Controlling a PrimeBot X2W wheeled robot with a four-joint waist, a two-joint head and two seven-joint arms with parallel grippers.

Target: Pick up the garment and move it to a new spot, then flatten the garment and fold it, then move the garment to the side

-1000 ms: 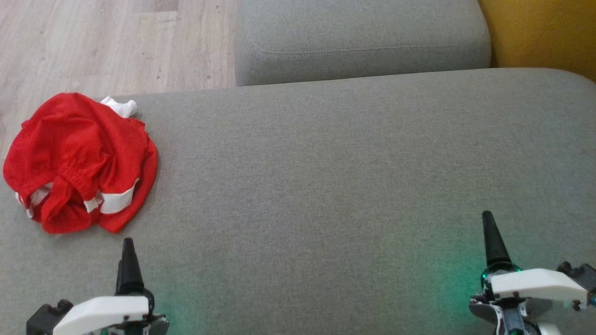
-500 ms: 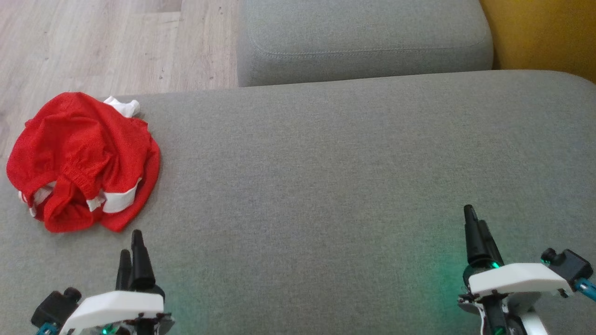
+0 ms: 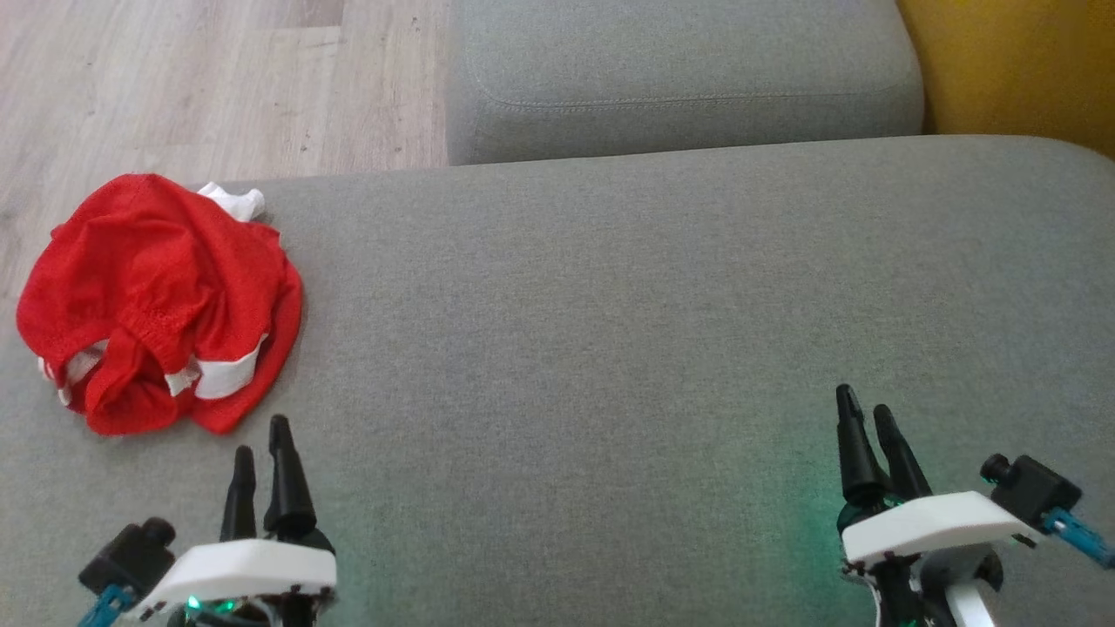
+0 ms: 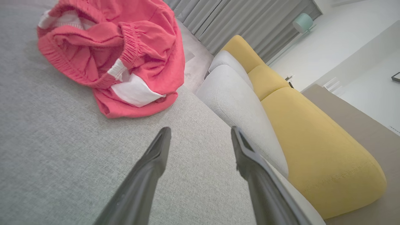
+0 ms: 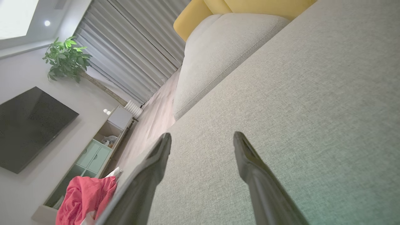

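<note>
At lower left, the left end effector point(image 3: 261, 440) is held spread and empty, likewise the right end effector point(image 3: 862, 402). Toward eleven o'clock of the left one, the crumpled red garment point(image 3: 157, 296) is found on the sofa point(image 3: 610, 331). Light, limp mesh is expected; the elastic waistband point(image 4: 132, 47) should be pinched.

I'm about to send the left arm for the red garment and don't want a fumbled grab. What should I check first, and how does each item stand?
1. The left end effector is open: ok.
2. The right end effector is open: ok.
3. Both are empty: ok.
4. The red garment lies close ahead of the left end effector, likely in reach: ok.
5. It lies flat enough to fold: not ok, it is crumpled.
6. It hangs over the edge of the grey cushion: cannot tell.
</note>
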